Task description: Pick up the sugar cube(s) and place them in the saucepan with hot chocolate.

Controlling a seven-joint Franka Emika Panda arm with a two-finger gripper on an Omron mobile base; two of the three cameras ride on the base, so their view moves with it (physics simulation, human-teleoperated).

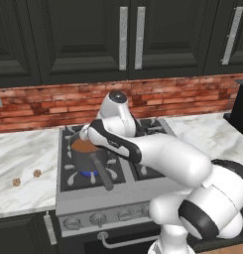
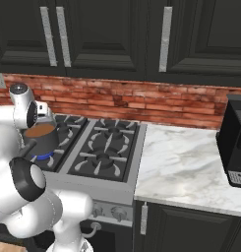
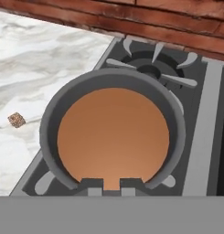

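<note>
Left base view, two sugar cubes (image 1: 16, 182) (image 1: 37, 173), apparently brownish, one saucepan (image 1: 85, 153)

Saucepan (image 3: 49, 123): dark grey metal, matt, smooth wall; liquid inside flat orange-brown, smooth, no sheen. Saucepan handle (image 1: 101, 172): dark, matt. Sugar cubes (image 1: 37, 173) (image 1: 16, 182): brown, speckled, grainy look. Desk (image 1: 24, 154): white marble with grey veining, polished smooth. Stove (image 2: 107, 147): grey metal top, dark grates with pale glossy highlights; knobs (image 1: 98, 219) brushed grey metal. Backsplash (image 2: 141, 101): red brick, rough, matt. Cabinets (image 2: 112, 34): dark panelled, satin finish; handles (image 2: 165, 39) textured silver metal. Robot arm (image 1: 182, 163): glossy white shell, dark joints.
</note>
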